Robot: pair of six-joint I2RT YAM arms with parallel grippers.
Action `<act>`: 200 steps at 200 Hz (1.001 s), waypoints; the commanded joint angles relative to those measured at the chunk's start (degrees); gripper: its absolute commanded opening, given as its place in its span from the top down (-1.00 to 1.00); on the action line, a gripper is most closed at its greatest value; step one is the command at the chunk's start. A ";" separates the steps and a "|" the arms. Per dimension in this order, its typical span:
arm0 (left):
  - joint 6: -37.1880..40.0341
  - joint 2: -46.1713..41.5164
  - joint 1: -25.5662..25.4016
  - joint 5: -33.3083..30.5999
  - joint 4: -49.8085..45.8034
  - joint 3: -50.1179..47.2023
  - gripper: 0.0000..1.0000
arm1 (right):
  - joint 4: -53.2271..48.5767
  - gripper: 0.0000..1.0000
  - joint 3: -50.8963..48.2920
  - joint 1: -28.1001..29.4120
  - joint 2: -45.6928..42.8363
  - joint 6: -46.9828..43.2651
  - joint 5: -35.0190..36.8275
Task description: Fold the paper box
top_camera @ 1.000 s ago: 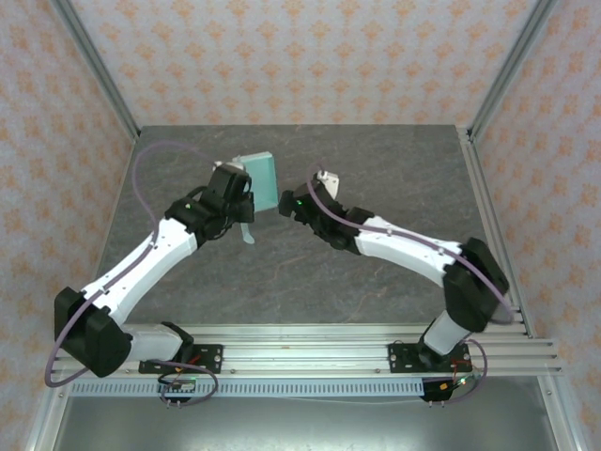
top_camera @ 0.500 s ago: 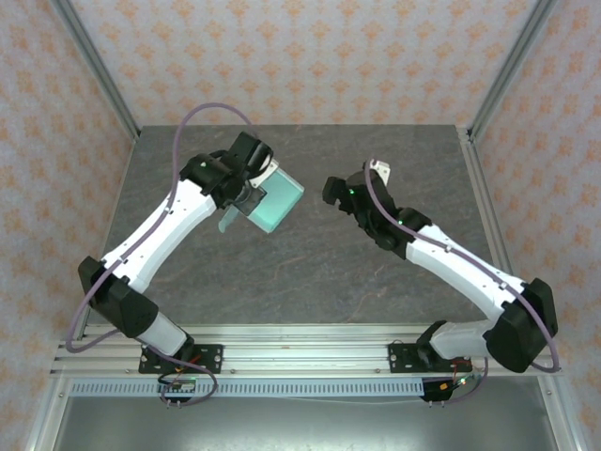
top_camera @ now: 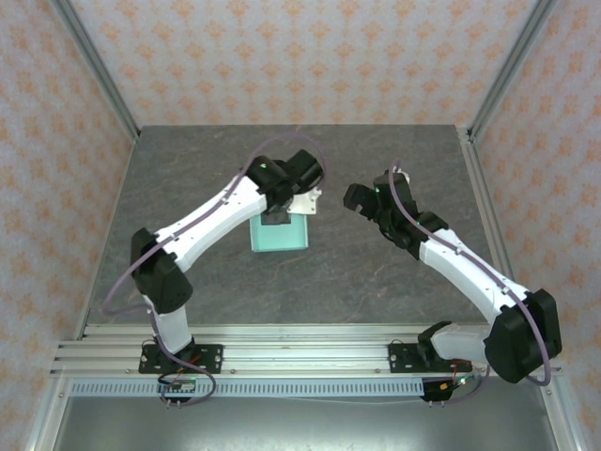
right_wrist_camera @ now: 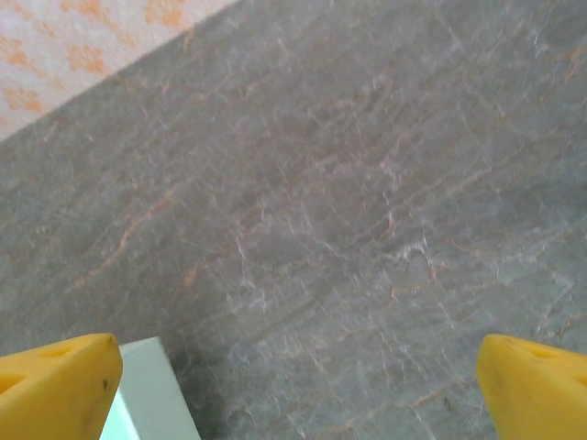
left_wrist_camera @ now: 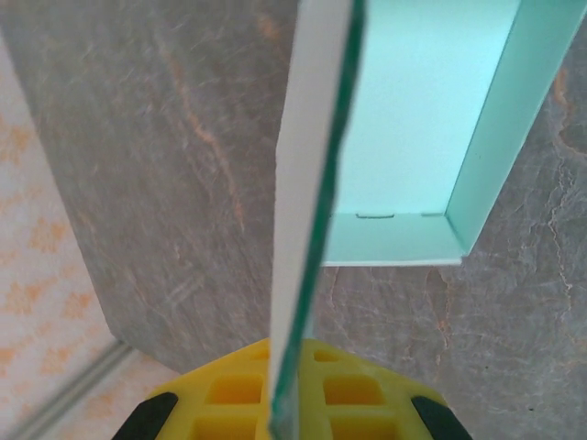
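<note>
Left fingers (left_wrist_camera: 234,390) are shut tight on one thin side wall of the paper box (left_wrist_camera: 413,119). In the left wrist view that wall runs up the middle, seen edge-on, and it is pinched between the yellow fingers at the bottom. Next to it the box is open on top. You can see its pale mint-green floor and two more low walls that meet at a corner. From above, the paper box (top_camera: 280,233) is a small green rectangle, and the left fingers (top_camera: 275,216) come down onto its far edge. I cannot tell if the box sits on the surface or hangs over it.

Right fingers (top_camera: 362,199) are to the right of the box, a bit apart from it. They are spread wide and hold nothing. In the right wrist view a pale corner of the box (right_wrist_camera: 147,399) is just beside one yellow finger.

All around the box is the gray, stone-look surface (top_camera: 376,272). Past the far side of the box stand walls (top_camera: 300,56) with an orange flower pattern. On the near side of the box a metal rail (top_camera: 300,352) holds both arms.
</note>
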 commanded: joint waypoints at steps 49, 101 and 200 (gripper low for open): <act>10.13 12.37 -4.16 -6.69 -0.14 9.66 0.91 | 4.88 -0.98 -5.37 -1.74 -2.14 2.01 -3.00; 9.55 15.84 -4.30 -7.11 -0.68 15.56 0.15 | 5.33 -0.98 -7.24 -1.77 -2.51 1.16 -0.93; -13.57 -21.74 12.41 28.53 29.25 -11.51 -0.92 | 5.28 -0.76 -7.73 3.27 -8.47 -3.59 4.42</act>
